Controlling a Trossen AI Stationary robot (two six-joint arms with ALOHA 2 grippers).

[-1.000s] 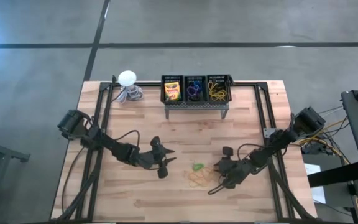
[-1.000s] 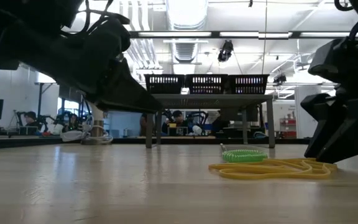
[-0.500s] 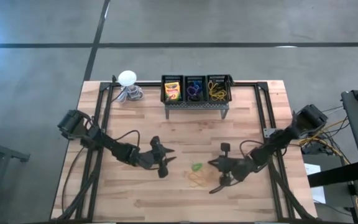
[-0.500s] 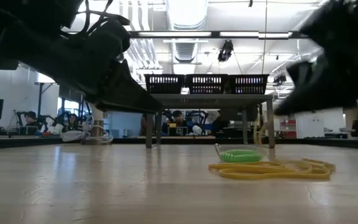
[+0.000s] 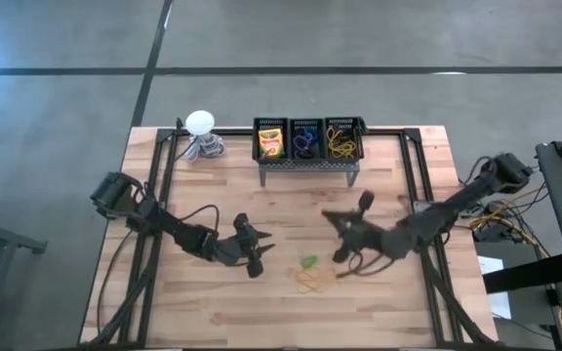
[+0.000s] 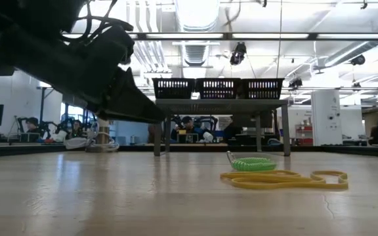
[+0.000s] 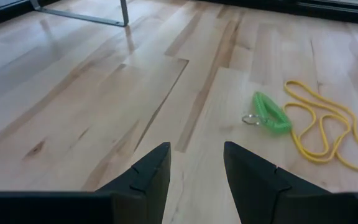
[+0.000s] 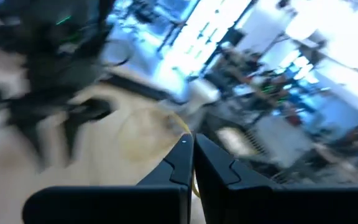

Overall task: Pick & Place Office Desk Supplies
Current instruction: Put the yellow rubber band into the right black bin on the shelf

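Observation:
A green coiled ring (image 5: 308, 261) (image 6: 254, 164) (image 7: 271, 112) and a tangle of yellow rubber bands (image 5: 311, 283) (image 6: 284, 178) (image 7: 322, 134) lie flat on the table, touching each other. My left gripper (image 5: 259, 255) (image 7: 194, 158) hovers open just left of them. My right gripper (image 5: 328, 216) (image 8: 192, 149) is raised above the table, just beyond and slightly right of the ring, and is shut on a thin yellow strand. It does not show in the low view. A crayon box (image 5: 271, 142), dark rings (image 5: 305, 141) and more yellow bands (image 5: 341, 139) sit in the baskets. My right gripper pinches a thin yellow rubber band strand (image 8: 180, 126) between its shut fingertips. The strand curves away from the tips and is off the table. Motion blur hides the rest of the hold.
Three black baskets stand side by side on a low rack (image 5: 308, 168) at the table's far edge. A white ball on a coiled grey base (image 5: 200, 122) sits at the far left corner. Bare wood lies between the rack and the grippers.
My right gripper has risen from the table beside the yellow bands, swung toward the far edge and the rack, and left the low view. A thin yellow strand has gone up with it. The tangle and the green ring have stayed put.

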